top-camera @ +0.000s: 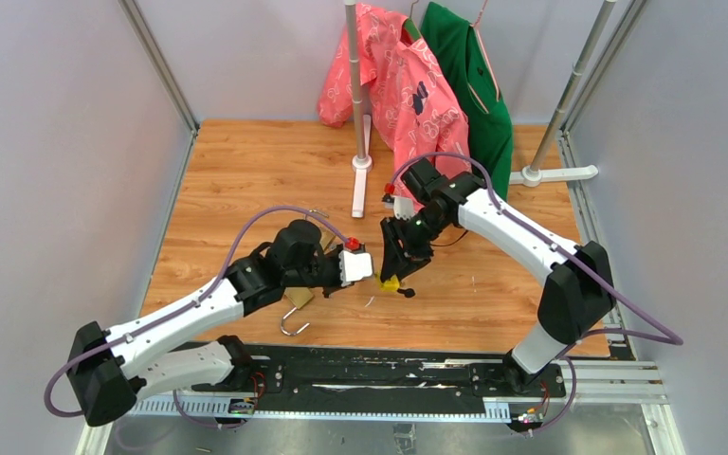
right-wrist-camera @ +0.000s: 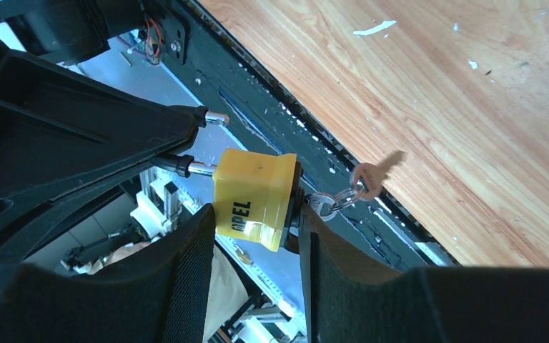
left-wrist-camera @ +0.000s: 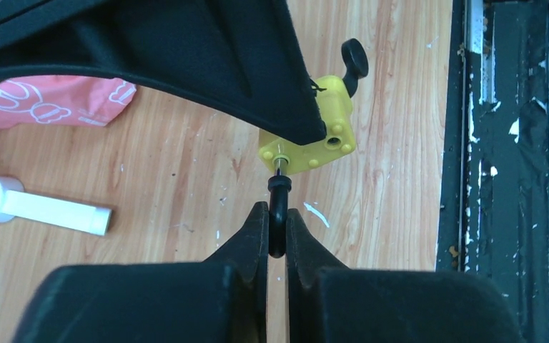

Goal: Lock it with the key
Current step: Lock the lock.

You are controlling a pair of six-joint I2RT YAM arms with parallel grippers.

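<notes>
A yellow padlock (top-camera: 391, 282) with a black-coated shackle hangs between my two grippers above the wooden table (top-camera: 246, 180). My left gripper (left-wrist-camera: 277, 214) is shut on the shackle's black loop (left-wrist-camera: 277, 232), with the padlock's body (left-wrist-camera: 314, 139) just beyond it. My right gripper (right-wrist-camera: 256, 214) is shut on the padlock's body (right-wrist-camera: 254, 194). A key (right-wrist-camera: 322, 207) sits in the lock's underside against the right finger, and a ring with a second key (right-wrist-camera: 367, 179) dangles from it. One of the shackle's two metal-tipped legs (right-wrist-camera: 199, 169) sticks out of the body, the other is apart from it.
A brass padlock (top-camera: 299, 297) with an open steel shackle lies on the table under my left arm. A white clothes rack foot (top-camera: 362, 175) stands behind, with a pink shirt (top-camera: 408, 85) and a green garment (top-camera: 479, 90) hanging. A black rail (top-camera: 389, 374) runs along the near edge.
</notes>
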